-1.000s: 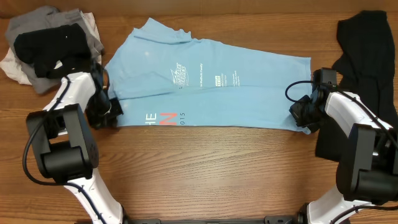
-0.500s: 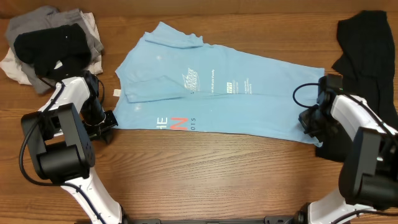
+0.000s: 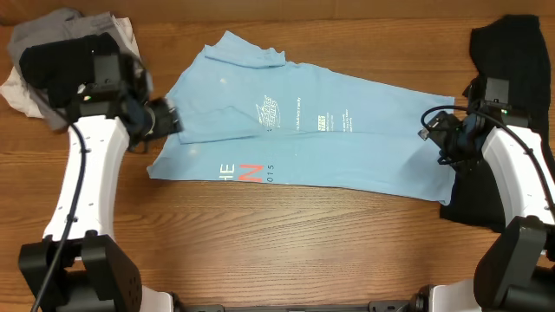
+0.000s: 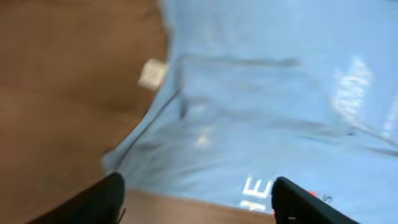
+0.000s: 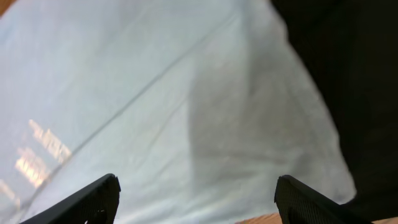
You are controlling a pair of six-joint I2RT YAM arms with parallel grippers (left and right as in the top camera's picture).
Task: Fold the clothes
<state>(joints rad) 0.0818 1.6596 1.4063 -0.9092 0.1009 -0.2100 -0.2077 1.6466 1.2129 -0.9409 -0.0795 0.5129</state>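
Both jaws gape wide and empty; the left arm (image 3: 82, 173) and right arm (image 3: 523, 171) stretch forward, wrists bent inward

The T-shirt (image 3: 347, 152) is light sky-blue, with small white print (image 3: 270, 111) across its middle and larger lettering (image 3: 236, 171) in white and red near one edge. The black garment (image 3: 512, 52) is plain. The heap (image 3: 52, 43) layers grey, black and white cloth. The table (image 3: 286, 243) is brown wood grain. The left arm (image 3: 82, 182) and right arm (image 3: 529, 178) are white with black joints.
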